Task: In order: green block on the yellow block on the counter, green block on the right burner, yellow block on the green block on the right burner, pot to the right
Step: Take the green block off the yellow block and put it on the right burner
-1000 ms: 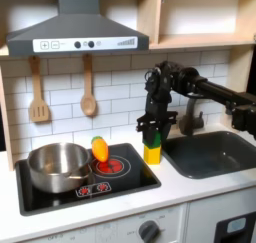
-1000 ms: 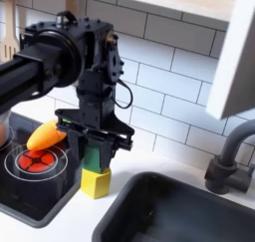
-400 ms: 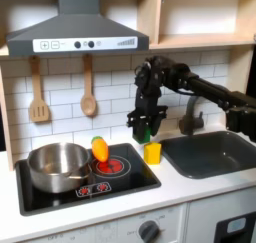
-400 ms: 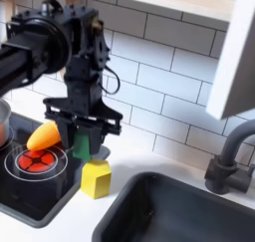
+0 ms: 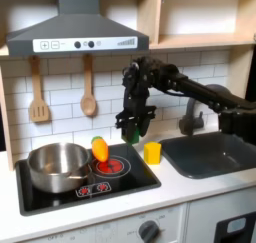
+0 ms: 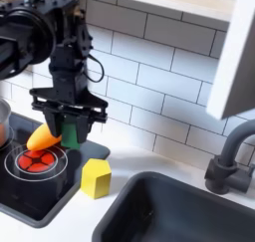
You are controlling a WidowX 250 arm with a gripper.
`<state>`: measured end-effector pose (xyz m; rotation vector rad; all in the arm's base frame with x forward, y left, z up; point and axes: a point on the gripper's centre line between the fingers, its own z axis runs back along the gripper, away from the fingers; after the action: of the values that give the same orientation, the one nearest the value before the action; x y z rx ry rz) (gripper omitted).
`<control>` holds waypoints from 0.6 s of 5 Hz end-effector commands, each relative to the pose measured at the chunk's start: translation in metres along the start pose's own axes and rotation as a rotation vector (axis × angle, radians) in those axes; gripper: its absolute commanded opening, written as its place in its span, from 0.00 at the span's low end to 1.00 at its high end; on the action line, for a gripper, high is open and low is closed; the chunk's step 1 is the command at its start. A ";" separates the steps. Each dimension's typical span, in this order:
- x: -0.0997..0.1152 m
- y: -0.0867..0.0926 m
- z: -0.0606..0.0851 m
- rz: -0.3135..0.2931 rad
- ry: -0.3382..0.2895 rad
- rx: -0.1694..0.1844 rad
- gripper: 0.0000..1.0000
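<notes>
White tile and a pale surface frame this toy kitchen, and I'm reading it front to back. Nearest me in the first exterior view, the pot sits on the hob's left side. Just beyond, the right burner shows its red rings, with an orange toy standing at its back edge. The yellow block rests alone on the surface between the hob and the sink, nothing stacked on it.

Above and behind, I have the gripper hanging in the air with its fingers clamped on the green block, which peeks out below them in the second exterior view. It hangs clear of everything beneath.

What matters for my next move: the burner lies below the held block and slightly toward the first exterior view's left and the front. I judge the block is off the yellow one and is being carried to the burner. I'd need to come down in front of the orange toy, which crowds the rings; clipping it is the risk.
</notes>
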<state>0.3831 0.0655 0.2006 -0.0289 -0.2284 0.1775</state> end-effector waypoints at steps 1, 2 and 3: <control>-0.027 0.014 -0.016 -0.045 0.063 0.011 0.00; -0.044 0.019 -0.023 -0.067 0.082 0.011 0.00; -0.059 0.025 -0.019 -0.071 0.064 0.019 0.00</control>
<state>0.3276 0.0794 0.1680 -0.0099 -0.1636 0.1073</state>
